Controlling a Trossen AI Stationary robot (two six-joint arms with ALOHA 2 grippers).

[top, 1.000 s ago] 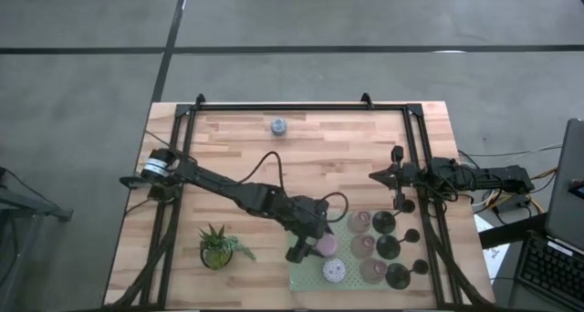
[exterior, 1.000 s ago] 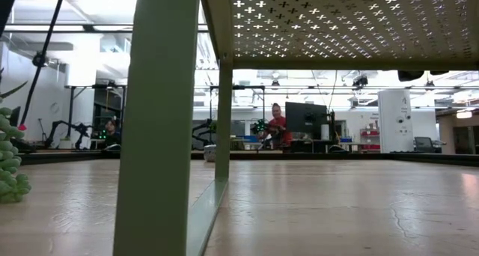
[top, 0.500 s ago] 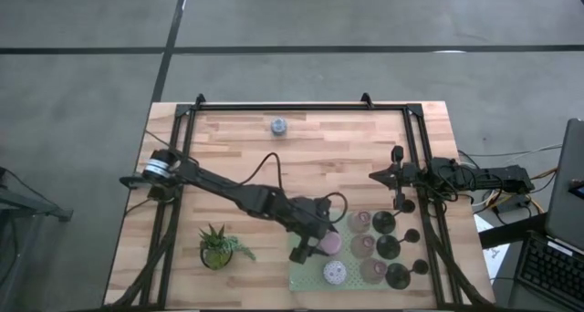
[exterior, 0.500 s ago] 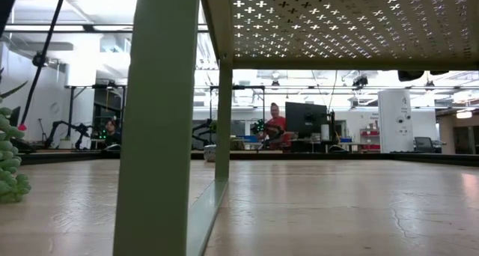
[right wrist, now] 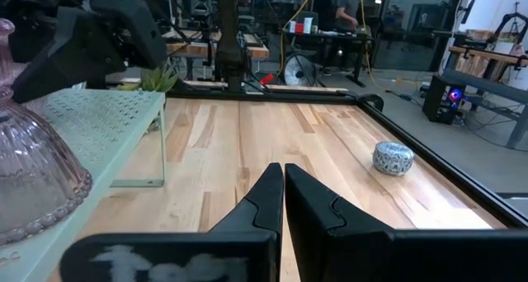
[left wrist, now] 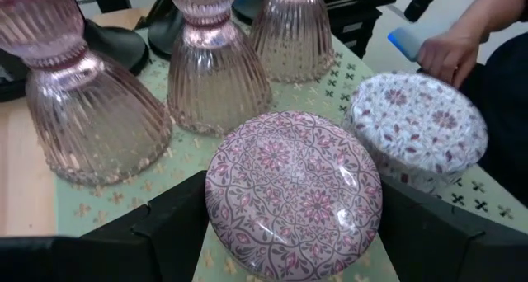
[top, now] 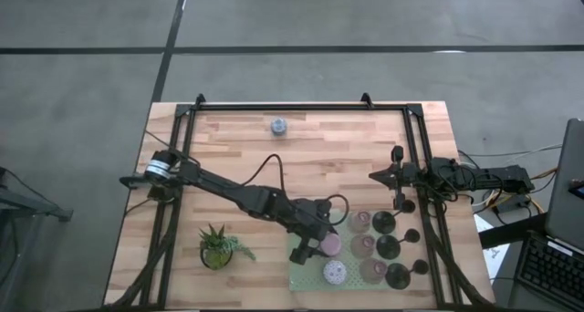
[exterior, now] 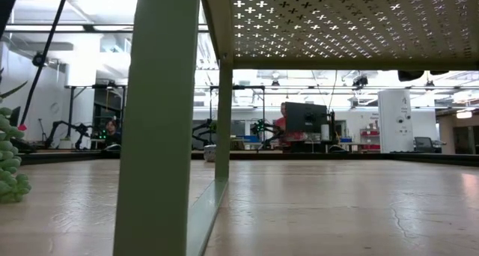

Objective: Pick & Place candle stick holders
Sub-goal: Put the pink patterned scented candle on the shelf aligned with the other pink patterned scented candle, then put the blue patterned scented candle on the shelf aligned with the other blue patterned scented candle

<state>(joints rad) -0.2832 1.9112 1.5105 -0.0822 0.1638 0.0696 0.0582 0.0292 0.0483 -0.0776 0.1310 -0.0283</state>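
Note:
A pale green perforated stand [top: 306,277] at the table's near right carries three pink bell-shaped holders [top: 365,245], three black round-based ones [top: 390,247] and two short round patterned ones. My left gripper [top: 312,245] is at the stand's left part, shut on the pink-patterned round holder [left wrist: 293,191]. The paler round holder [left wrist: 417,129] stands beside it. Another short round holder [top: 278,125] rests on its base on the table's far side, and also shows in the right wrist view [right wrist: 393,158]. My right gripper [top: 376,177] is shut and empty at the right. My left gripper has the pink-patterned round holder between its two fingers, one on each opposite side of its round wall [left wrist: 216,224]. The fingers [left wrist: 173,228] come slanting down from the table's left. The holder sits upright with its lid up. I cannot tell whether its base rests on the stand.
A small green potted plant [top: 219,246] stands near the front edge, left of the stand. A black rail frame [top: 283,107] runs along the table's far and side edges. A person's hand [left wrist: 450,51] shows beyond the stand in the left wrist view. Bare wood lies in the middle.

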